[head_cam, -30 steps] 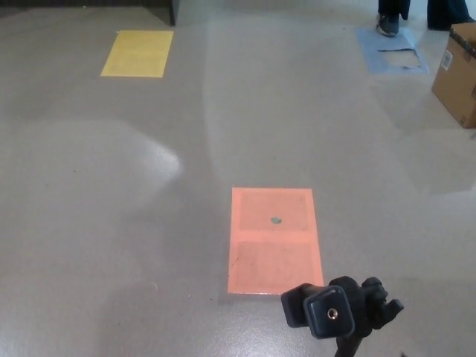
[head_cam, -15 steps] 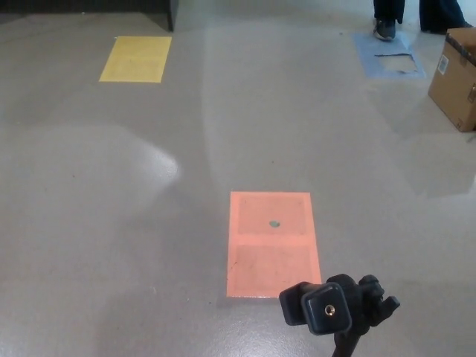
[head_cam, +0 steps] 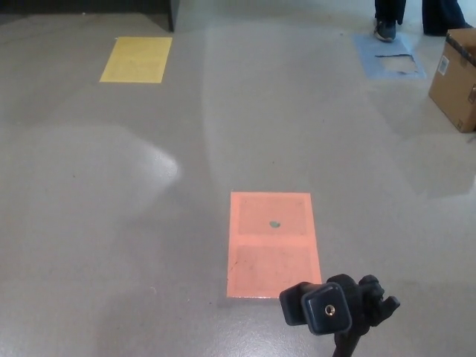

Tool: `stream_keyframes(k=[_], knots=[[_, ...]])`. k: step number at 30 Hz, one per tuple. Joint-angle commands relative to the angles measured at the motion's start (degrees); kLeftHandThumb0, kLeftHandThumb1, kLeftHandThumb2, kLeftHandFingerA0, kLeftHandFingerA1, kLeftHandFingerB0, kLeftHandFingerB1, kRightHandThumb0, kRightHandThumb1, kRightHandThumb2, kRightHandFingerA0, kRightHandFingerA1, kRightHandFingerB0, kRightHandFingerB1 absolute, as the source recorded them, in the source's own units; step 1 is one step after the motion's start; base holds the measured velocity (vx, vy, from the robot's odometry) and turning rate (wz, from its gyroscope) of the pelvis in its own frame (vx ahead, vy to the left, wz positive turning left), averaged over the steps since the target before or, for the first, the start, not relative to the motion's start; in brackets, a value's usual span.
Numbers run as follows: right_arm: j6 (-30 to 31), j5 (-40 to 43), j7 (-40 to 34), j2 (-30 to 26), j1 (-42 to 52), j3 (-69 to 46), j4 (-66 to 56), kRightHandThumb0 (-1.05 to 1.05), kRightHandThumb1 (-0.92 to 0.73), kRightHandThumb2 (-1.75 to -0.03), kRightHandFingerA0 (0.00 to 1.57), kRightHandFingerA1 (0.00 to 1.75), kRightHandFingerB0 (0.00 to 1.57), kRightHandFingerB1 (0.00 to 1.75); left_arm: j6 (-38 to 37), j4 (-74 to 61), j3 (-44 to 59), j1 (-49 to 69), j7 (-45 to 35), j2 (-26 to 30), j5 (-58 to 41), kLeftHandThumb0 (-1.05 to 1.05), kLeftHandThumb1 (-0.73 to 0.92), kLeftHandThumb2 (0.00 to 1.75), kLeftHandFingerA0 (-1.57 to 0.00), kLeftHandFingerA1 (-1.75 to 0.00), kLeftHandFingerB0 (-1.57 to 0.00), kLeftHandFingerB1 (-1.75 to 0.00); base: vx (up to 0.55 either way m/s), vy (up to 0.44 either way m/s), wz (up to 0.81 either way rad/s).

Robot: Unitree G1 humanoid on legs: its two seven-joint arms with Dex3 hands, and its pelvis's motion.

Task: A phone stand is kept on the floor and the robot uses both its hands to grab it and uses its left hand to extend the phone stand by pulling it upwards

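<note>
The black phone stand [head_cam: 336, 306] rises at the bottom of the head view, right of centre. Only its top head shows, a square plate with a small brass screw hole and a knob at its right side. Its pole drops out of the picture at the bottom edge, so its legs are hidden. Neither of my hands shows in the picture, and nothing touches the stand.
An orange rectangle [head_cam: 273, 243] is marked on the grey floor just beyond the stand. A yellow rectangle [head_cam: 137, 59] lies far left and a blue one [head_cam: 389, 55] far right. A cardboard box [head_cam: 455, 78] stands at the right edge. A person's feet [head_cam: 387, 28] stand at the top right.
The whole picture shifted slightly downward a second ago, so the camera moved. Since half a second ago nothing has visibly changed.
</note>
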Motion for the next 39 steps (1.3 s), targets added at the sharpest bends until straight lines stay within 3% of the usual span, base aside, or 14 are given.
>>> stream_keyframes(k=[1,4,5,6,7,9,10,14,16,17,19,20,21,39], knots=[[-10.1,-3.2,-4.7,-3.7,2.8,-4.2,1.6,-0.97,-0.57,-0.95,0.05,0.01,0.00,0.00,-28.4,7.5,3.7,-0.8,0.7,4.0,8.9,-0.85,0.86,0.68,-0.14,-0.27,-0.10,-0.24,0.00,0.000,0.00],[-10.3,-3.0,-4.5,-3.5,2.9,-4.3,1.6,-0.97,-0.57,-0.95,0.05,0.01,0.00,0.00,-29.2,8.0,3.9,-0.9,0.5,3.8,8.9,-0.85,0.86,0.68,-0.14,-0.27,-0.10,-0.24,0.00,0.000,0.00],[-9.8,-4.0,-5.0,-3.6,3.0,-4.4,1.5,-0.98,-0.59,-0.96,0.06,0.01,0.00,0.00,-29.5,7.8,4.1,-0.8,0.4,3.7,8.8,-0.80,0.67,1.07,-0.05,-0.42,-0.03,-0.35,0.00,0.000,0.00],[-9.6,-4.4,-5.3,-3.7,3.0,-4.5,1.5,-0.98,-0.59,-0.96,0.06,0.01,0.00,0.00,-29.9,8.0,4.2,-0.8,0.3,3.6,8.8,-0.80,0.67,1.07,-0.05,-0.42,-0.03,-0.35,0.00,0.000,0.00],[-10.0,-4.6,-5.5,-3.6,2.8,-4.6,1.8,-0.96,-0.57,-0.94,0.05,0.05,0.00,0.00,-30.0,8.1,4.2,-0.8,0.1,3.6,8.6,-0.89,0.73,0.83,-0.10,-0.32,-0.11,-0.28,0.00,0.000,0.00],[-10.7,-4.8,-6.0,-3.6,2.6,-4.8,2.2,-0.96,-0.57,-0.94,0.05,0.05,0.00,0.00,-30.3,8.5,4.3,-0.9,-0.1,3.5,8.4,-0.89,0.73,0.83,-0.10,-0.32,-0.11,-0.28,0.00,0.000,0.00],[-10.9,-4.1,-5.4,-3.5,2.4,-4.7,2.4,-0.95,-0.56,-0.92,0.04,0.04,0.00,0.00,-30.1,8.7,4.4,-1.1,0.0,3.6,8.5,-0.84,0.87,0.67,-0.13,-0.27,-0.11,-0.24,0.00,0.000,0.00],[-11.1,-4.0,-5.1,-3.4,2.2,-4.9,2.6,-0.95,-0.55,-0.92,0.05,0.05,0.00,0.00,-31.4,10.1,4.6,-2.0,-0.5,3.6,8.1,-0.84,0.86,0.67,-0.14,-0.28,-0.11,-0.24,0.00,0.000,0.00],[-9.9,-1.7,-2.9,-3.2,2.9,-4.6,1.4,-0.94,-0.55,-0.92,0.03,0.03,0.00,0.02,-31.7,10.6,4.5,-2.2,-1.0,3.6,7.5,-0.89,0.72,0.82,-0.10,-0.32,-0.11,-0.28,0.00,0.000,0.00],[-10.8,-2.0,-3.2,-3.3,2.6,-4.7,2.2,-0.93,-0.54,-0.93,0.02,0.06,0.00,0.03,-32.2,10.8,4.8,-2.3,-0.6,3.6,8.1,-0.79,0.67,1.07,-0.05,-0.42,-0.03,-0.35,0.00,0.000,0.00],[-11.2,-5.9,-6.4,-3.3,2.3,-5.5,2.3,-0.97,-0.58,-0.97,0.06,0.11,0.00,0.00,-33.4,12.0,5.1,-2.9,-0.3,3.5,8.5,-0.78,0.67,1.06,-0.05,-0.42,-0.04,-0.36,0.00,0.000,0.00],[-11.6,-3.9,-4.6,-3.4,2.4,-5.2,2.5,-0.97,-0.58,-0.96,0.04,0.05,0.00,0.00,-33.4,12.0,5.2,-2.9,-0.3,3.5,8.5,-0.81,0.86,0.68,-0.14,-0.27,-0.12,-0.24,0.00,0.000,0.00],[-11.0,-2.6,-3.2,-3.4,2.6,-4.9,2.3,-0.97,-0.57,-0.92,0.01,0.00,0.00,0.01,-33.6,12.0,5.2,-2.9,-0.6,3.5,8.3,-0.83,0.69,1.06,-0.05,-0.42,-0.01,-0.35,0.00,0.000,0.00],[-13.5,-4.3,-4.8,-3.9,1.9,-5.0,5.6,-0.94,-0.56,-0.93,0.01,0.05,0.00,0.01,-35.2,13.4,5.6,-2.4,-1.2,3.1,8.3,-0.83,0.69,1.06,-0.05,-0.42,-0.02,-0.34,0.00,0.000,0.00]])
